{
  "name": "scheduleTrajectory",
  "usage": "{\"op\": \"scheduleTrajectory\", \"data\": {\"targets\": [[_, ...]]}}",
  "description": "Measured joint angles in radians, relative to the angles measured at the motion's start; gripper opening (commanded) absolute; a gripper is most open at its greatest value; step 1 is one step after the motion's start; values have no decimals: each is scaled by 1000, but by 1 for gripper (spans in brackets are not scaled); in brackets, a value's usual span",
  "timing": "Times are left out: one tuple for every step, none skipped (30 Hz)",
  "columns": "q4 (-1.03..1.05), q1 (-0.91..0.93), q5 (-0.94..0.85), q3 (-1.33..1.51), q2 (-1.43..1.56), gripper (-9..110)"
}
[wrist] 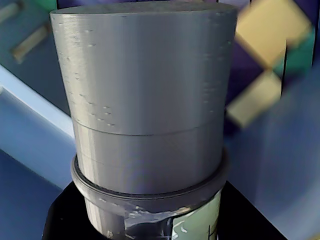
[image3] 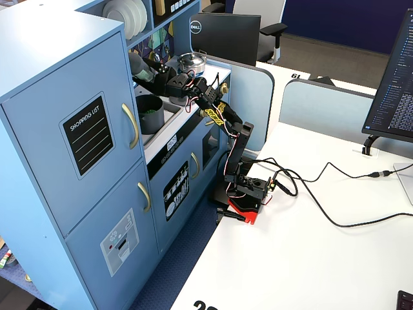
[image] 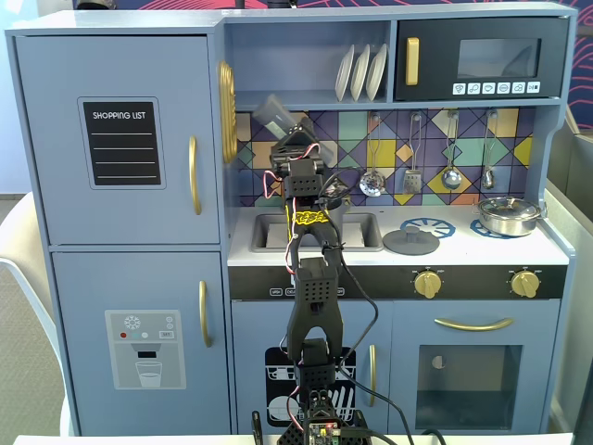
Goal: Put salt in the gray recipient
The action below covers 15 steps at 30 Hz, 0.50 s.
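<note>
A grey cylindrical salt shaker (wrist: 145, 100) fills the wrist view, with black jaw parts at the bottom edge. My gripper (image: 287, 132) is shut on the shaker (image: 273, 112) and holds it tilted up to the left, high above the sink (image: 359, 232), in front of the backsplash. In a fixed view the gripper (image3: 153, 72) holds the shaker (image3: 137, 64) above a dark grey pot (image3: 150, 113) that stands in the sink with something green inside. The arm hides that pot in the front fixed view.
A toy kitchen surrounds the arm: a shelf with white plates (image: 361, 72) overhead, hanging utensils (image: 412, 176) on the backsplash, a grey lid (image: 410, 242) and a silver pot (image: 508, 215) on the stove to the right. Cables (image3: 322, 194) lie on the white table.
</note>
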Motion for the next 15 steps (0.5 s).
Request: {"op": "scheduleTrajectory", "data": {"targets": [[-11, -3, 14, 0, -5, 0], [-21, -5, 29, 0, -11, 0], [-29, -5, 41, 0, -14, 0], [-35, -3, 54, 0, -20, 0], [-37, 0, 63, -6, -29, 0], [-32, 3, 75, -21, -41, 0], [-3, 6, 92, -49, -61, 0], [41, 11, 114, -86, -84, 0], [97, 14, 132, -123, -106, 0], [153, 17, 144, -150, -123, 0], [204, 17, 153, -167, -137, 0], [241, 18, 160, -176, -143, 0], [259, 18, 163, -179, -149, 0], [262, 18, 166, -179, -150, 0], [247, 14, 166, -178, -150, 0]]}}
